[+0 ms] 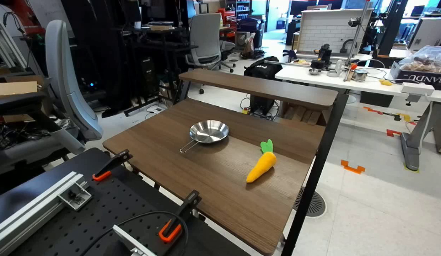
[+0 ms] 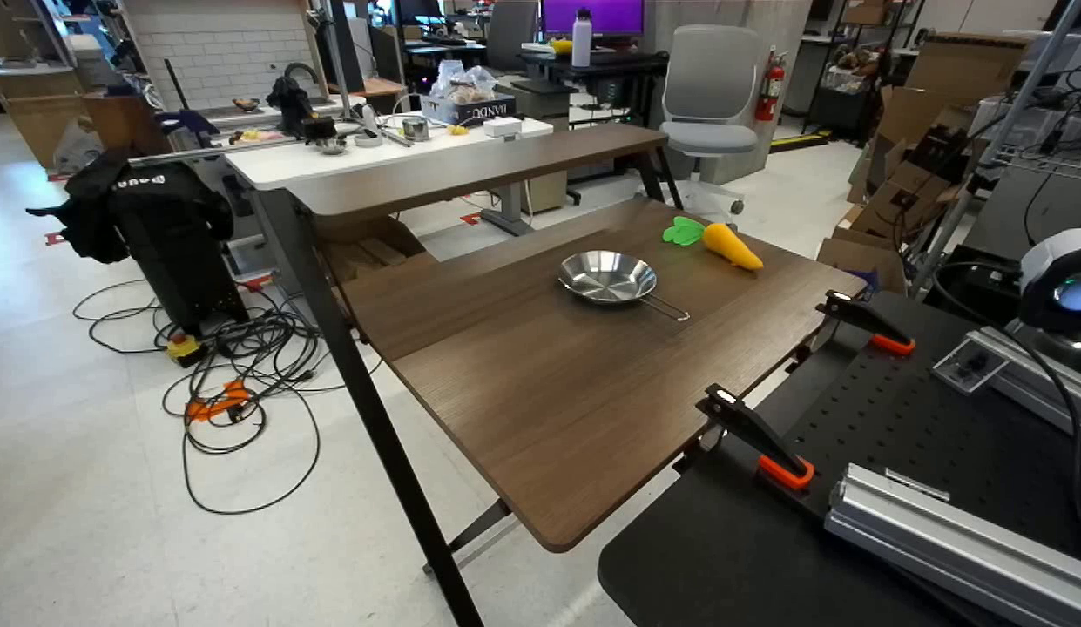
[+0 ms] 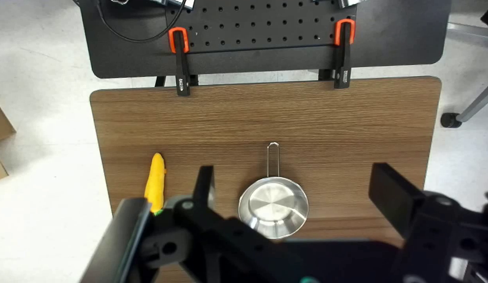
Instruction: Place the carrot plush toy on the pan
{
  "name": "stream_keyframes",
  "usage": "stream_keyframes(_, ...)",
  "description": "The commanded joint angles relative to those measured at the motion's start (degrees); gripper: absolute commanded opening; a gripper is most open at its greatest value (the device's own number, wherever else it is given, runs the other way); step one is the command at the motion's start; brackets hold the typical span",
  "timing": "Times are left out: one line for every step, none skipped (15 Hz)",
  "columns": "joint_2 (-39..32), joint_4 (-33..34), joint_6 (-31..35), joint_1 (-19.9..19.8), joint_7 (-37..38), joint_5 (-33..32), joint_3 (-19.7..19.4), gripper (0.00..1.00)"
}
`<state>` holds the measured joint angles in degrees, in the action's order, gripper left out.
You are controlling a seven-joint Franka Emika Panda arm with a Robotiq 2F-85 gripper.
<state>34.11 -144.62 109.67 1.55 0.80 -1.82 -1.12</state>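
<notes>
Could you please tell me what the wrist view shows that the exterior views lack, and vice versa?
Only the wrist view shows the open hand.

Only the exterior views show the whole green tuft of the carrot plush toy (just a sliver in the wrist view) and the white table with its BANDU box.

All three share the carrot plush toy and the pan, lying apart on the brown table, and the two orange-and-black clamps at that table's edge.

Wrist view: bottom edge is cutting off blurred gripper [image 3: 294, 184]; gripper is hiding most of green tuft [image 3: 158, 212] of carrot plush toy [image 3: 155, 182]. Print on clamps [image 3: 181, 63] is showing too small to read. In exterior view: right edge is cutting off robot arm [image 2: 1063, 292], bottom edge cropping black bench [image 2: 714, 553].
</notes>
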Motion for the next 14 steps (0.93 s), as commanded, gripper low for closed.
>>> stream_keyframes(-0.03,0.1,-0.12,-0.58,-0.26,0.31,0.52,1.0)
stream_keyframes(-0.03,0.1,-0.12,-0.58,-0.26,0.31,0.52,1.0)
stream_keyframes(-0.02,-0.2,0.1,-0.6,-0.4,0.16,0.51,1.0)
stream_keyframes(-0.04,-0.44,0.29,-0.66,-0.36,0.07,0.51,1.0)
stream_keyframes(-0.25,-0.7,0.44,-0.74,-0.44,0.04,0.39,1.0)
stream_keyframes(-0.48,-0.91,0.52,-0.78,-0.59,0.05,0.25,1.0)
stream_keyframes(-0.86,-1.22,0.72,-0.91,-0.63,0.03,0.08,1.0)
stream_keyframes(-1.17,-1.54,0.94,-1.02,-0.68,0.01,-0.07,1.0)
stream_keyframes(-1.68,-1.99,1.37,-1.22,-0.74,-0.21,-0.22,1.0)
stream_keyframes(-2.12,-2.5,2.04,-1.45,-0.81,-0.53,-0.35,1.0)
stream_keyframes(-2.7,-3.14,3.01,-1.74,-1.07,-0.86,-0.57,1.0)
stream_keyframes(-3.37,-3.58,3.69,-2.08,-1.16,-1.21,-0.67,1.0)
stream_keyframes(-4.16,-4.24,5.24,-2.51,-1.42,-1.64,-0.88,1.0)
stream_keyframes(-5.0,-4.73,6.62,-2.96,-1.56,-2.04,-1.02,1.0)
